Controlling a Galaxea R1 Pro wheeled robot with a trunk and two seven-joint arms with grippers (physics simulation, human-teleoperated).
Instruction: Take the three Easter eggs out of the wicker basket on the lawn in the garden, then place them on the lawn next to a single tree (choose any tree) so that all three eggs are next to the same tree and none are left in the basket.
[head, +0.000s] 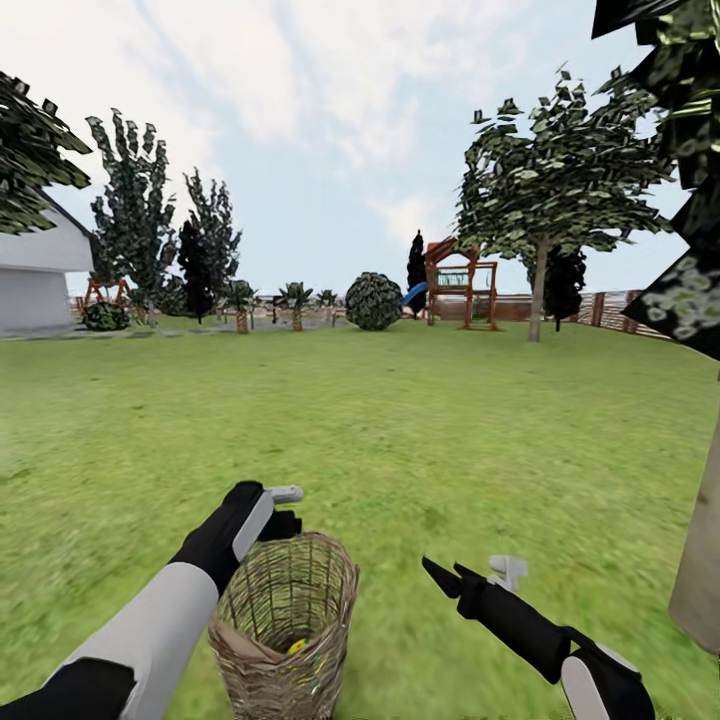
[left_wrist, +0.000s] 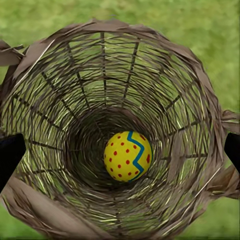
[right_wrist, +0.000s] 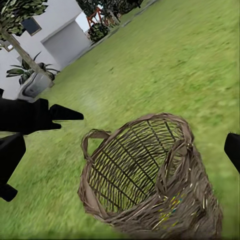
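While the robot stands on the lawn (head: 400, 430) with both arms out front, here's the rundown, left to right:

Left pincer (head: 282, 510): parked right over the basket's far rim, aimed down the opening. In its wrist view the fingertips (left_wrist: 10, 152) sit wide apart at either side of the basket mouth, so it's spread and holding nothing.

Wicker basket (head: 290, 620): upright on the grass, just below the left hand. It's deep and narrow.

Easter egg (left_wrist: 127, 156): one yellow egg with red dots and a blue zigzag, lying on the basket floor. From the head camera it's just a yellow glint (head: 296, 646) through the weave. I can't spot the other two anywhere.

Right pincer (head: 470, 578): off to the right of the basket, low over the grass, fingers apart, empty.

Tree (head: 700, 560): pale trunk at the far right, near the right arm. Probably the drop spot, I guess.

What could go wrong: the reach down is long and tight, so the left fingers could snag the rim or weave and tip the basket. The egg's round and smooth too, so an off-centre pinch might squirt it sideways.
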